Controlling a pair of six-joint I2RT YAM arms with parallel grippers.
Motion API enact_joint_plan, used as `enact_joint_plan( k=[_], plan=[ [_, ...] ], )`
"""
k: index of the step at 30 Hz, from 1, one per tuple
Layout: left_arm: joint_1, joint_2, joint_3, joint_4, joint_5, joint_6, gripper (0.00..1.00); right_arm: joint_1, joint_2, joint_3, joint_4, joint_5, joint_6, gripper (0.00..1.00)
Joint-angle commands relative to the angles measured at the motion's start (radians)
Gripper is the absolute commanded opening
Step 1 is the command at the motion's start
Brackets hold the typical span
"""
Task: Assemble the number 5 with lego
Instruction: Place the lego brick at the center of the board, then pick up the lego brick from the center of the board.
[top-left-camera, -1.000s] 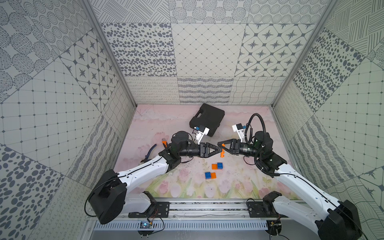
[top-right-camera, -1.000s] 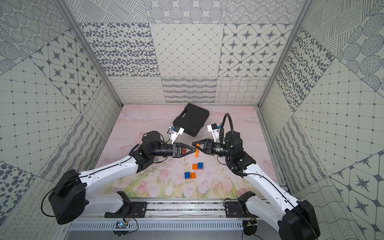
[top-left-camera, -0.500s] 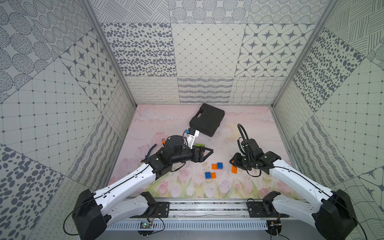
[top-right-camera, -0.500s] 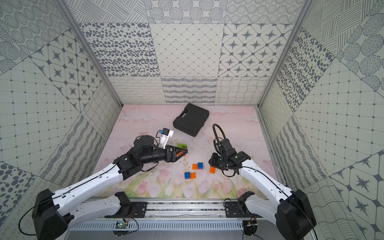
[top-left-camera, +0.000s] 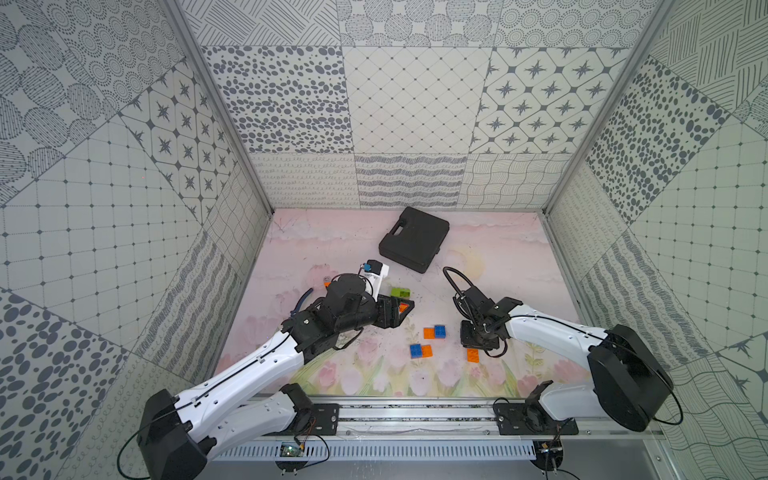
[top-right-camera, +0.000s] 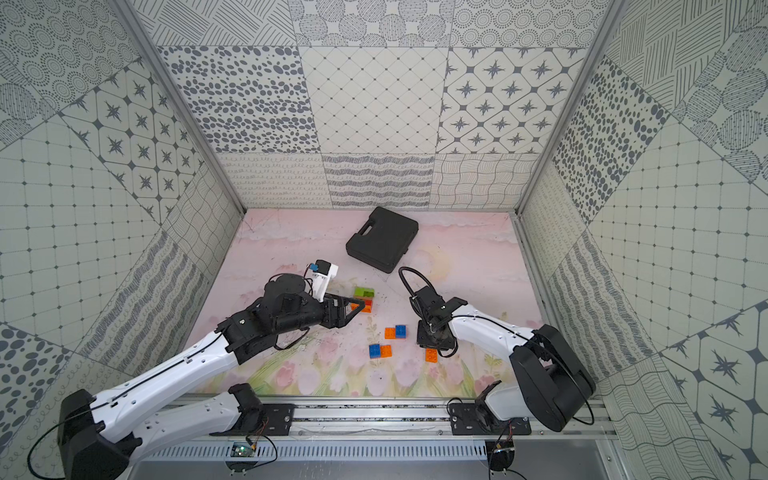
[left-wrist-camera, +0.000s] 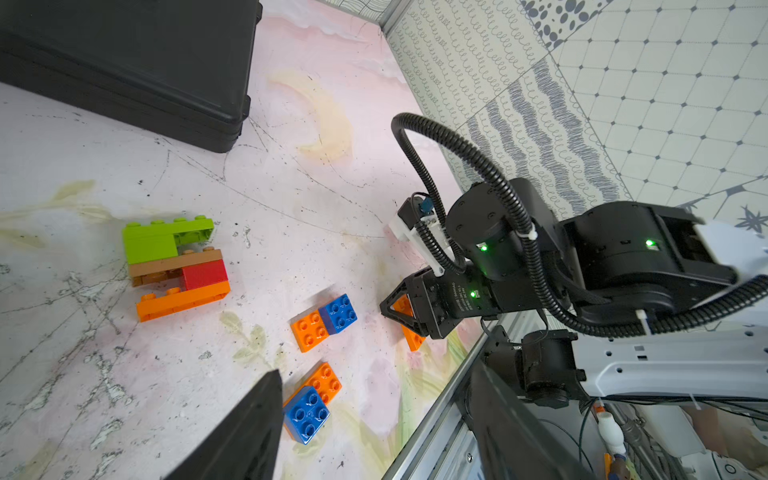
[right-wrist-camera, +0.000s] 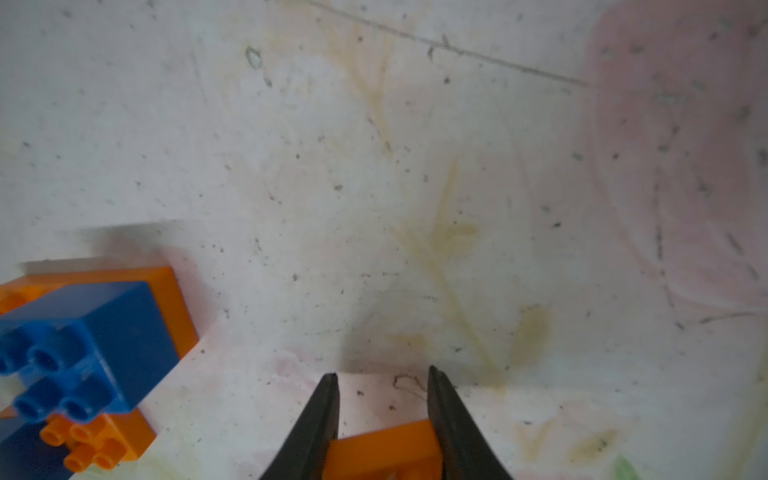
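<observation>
orange lego brick, light, stiff and probably slick, sits on the mat, clamped across its smooth side walls by the right gripper; the left gripper hangs open near the part-built stack.

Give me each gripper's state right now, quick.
Left gripper: open, holding nothing.
Right gripper: closed on an orange brick.
</observation>
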Motion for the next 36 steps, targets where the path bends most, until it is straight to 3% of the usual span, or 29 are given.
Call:
enact_joint_plan(
  k=[1,3,8,16,25,30,36],
  plan=[
    [-0.004,-0.015,0.004,-0.048,-0.06,0.044,0.75,0.004,0.037,0.032,-0.001,0.066,0.009,0.34],
    [-0.004,-0.015,0.006,-0.051,-0.064,0.043,0.75,0.005,0.057,0.036,-0.001,0.079,0.032,0.35],
    [-0.004,-0.012,0.007,-0.051,-0.063,0.043,0.75,0.004,0.066,0.026,0.0,0.106,0.061,0.49],
    [-0.004,-0.004,0.018,-0.055,-0.043,0.035,0.76,0.005,-0.008,0.004,-0.045,0.039,0.075,0.6],
    [-0.004,0.013,0.015,-0.039,-0.037,0.02,0.76,0.024,-0.178,-0.115,-0.027,-0.103,0.143,0.64],
    [-0.004,0.01,0.01,-0.031,-0.024,0.017,0.76,0.096,-0.177,-0.123,-0.021,-0.13,0.195,0.66],
    [-0.004,-0.018,-0.01,-0.033,-0.04,0.013,0.76,0.14,-0.118,-0.105,0.115,-0.185,0.208,0.66]
  ],
)
